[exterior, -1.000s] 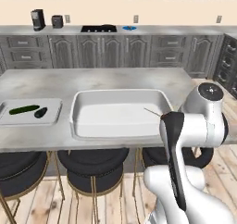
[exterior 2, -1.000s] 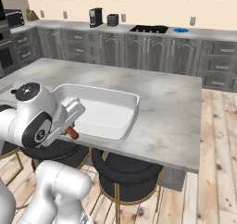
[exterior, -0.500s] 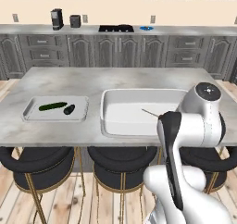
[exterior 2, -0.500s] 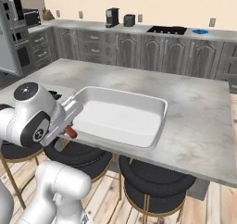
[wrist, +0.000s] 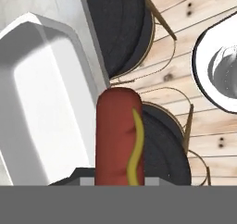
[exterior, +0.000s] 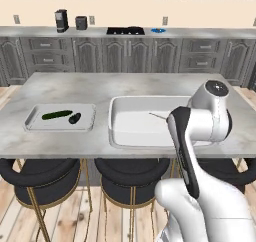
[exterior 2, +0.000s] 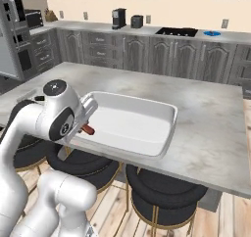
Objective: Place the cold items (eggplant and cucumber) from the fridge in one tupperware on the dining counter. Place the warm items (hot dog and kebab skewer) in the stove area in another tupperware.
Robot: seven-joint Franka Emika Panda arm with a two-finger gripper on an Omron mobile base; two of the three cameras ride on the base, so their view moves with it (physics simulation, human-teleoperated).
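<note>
Fingers (wrist: pixel 118 179) clamp one hot dog (wrist: pixel 119 140), which we see held out past the table (exterior: pixel 100 88) edge, above a black stool (wrist: pixel 159 149) and beside the large white tupperware (exterior 2: pixel 132 126). We count two tupperwares; the smaller (exterior: pixel 35 121) holds one cucumber (exterior: pixel 56 115) and one eggplant (exterior: pixel 74 118). Our base rolled left earlier, so both containers sit farther right in frame.

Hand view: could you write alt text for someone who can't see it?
A red-brown hot dog with a yellow mustard stripe rises from the gripper at the bottom, held out beyond the counter edge above black round stools and a wooden floor. An empty white rectangular tupperware sits on the grey counter alongside.
</note>
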